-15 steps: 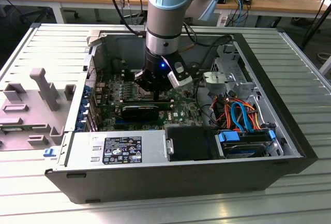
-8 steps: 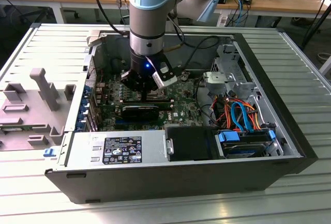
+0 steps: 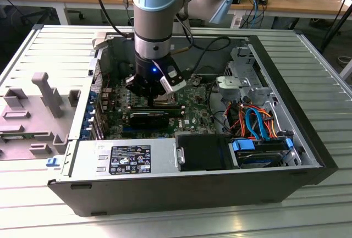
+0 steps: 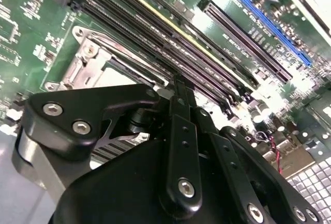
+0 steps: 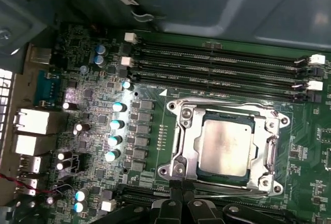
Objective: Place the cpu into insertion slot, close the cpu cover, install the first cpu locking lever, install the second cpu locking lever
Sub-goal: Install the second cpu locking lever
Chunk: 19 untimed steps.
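The cpu (image 5: pixel 225 146), a dull silver square, lies flat in the insertion slot (image 5: pixel 176 168) on the green motherboard (image 3: pixel 195 106). The cpu cover (image 5: pixel 187 131), a silver frame, lies down around the chip. A thin lever rod (image 5: pixel 227 189) runs along the socket edge nearest my fingertips. My gripper (image 5: pixel 179 189) is shut, its black tips pressed together right at that edge; whether they touch the rod I cannot tell. In the second wrist view the gripper (image 4: pixel 178 87) ends beside the socket's metal frame (image 4: pixel 90 61). In the exterior view the gripper (image 3: pixel 153 98) reaches down into the open computer case.
Long black memory slots (image 5: pixel 217 69) run along the far side of the socket. Capacitors (image 5: pixel 116 125) stand beside it. A power supply (image 3: pixel 126 158) and a drive bay with orange and blue cables (image 3: pixel 256 122) crowd the case. A grey fixture (image 3: pixel 44 92) sits at the exterior view's left.
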Available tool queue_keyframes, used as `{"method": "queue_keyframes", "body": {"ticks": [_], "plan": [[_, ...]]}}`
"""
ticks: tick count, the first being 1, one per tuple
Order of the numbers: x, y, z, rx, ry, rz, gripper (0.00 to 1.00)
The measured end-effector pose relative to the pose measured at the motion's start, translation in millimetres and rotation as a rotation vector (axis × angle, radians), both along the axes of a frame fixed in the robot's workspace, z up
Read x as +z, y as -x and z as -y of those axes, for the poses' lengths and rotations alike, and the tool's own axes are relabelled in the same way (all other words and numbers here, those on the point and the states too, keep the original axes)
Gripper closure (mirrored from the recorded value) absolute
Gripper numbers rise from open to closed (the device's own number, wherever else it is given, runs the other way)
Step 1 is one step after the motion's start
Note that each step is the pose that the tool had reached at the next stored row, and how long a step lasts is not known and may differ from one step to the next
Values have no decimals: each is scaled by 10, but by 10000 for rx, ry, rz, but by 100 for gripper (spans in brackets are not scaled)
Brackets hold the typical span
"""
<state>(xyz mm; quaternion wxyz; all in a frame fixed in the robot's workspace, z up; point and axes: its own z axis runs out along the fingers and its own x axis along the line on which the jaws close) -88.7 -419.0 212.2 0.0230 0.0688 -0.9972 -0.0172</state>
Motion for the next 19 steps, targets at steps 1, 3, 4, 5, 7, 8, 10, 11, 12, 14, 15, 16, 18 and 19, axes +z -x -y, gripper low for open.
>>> {"method": "queue_keyframes", "body": {"ticks": [1,3,4,5,7,8,10,11,12,14,15,16,18,19], "plan": [[0,15,2,13,-4,1,89],[0,58,16,46,-10,12,89],[0,69,23,62,-10,18,89],[0,83,35,75,-14,25,89],[2,95,44,82,-62,33,89],[4,97,46,80,-103,33,89],[20,98,49,79,-240,34,89],[29,98,49,79,-284,35,89],[45,97,50,80,-378,36,89],[57,97,61,79,-612,36,89],[57,97,79,80,-681,38,89],[57,97,93,80,-681,37,89],[57,98,105,77,-684,37,89],[57,97,109,80,-693,37,89]]}}
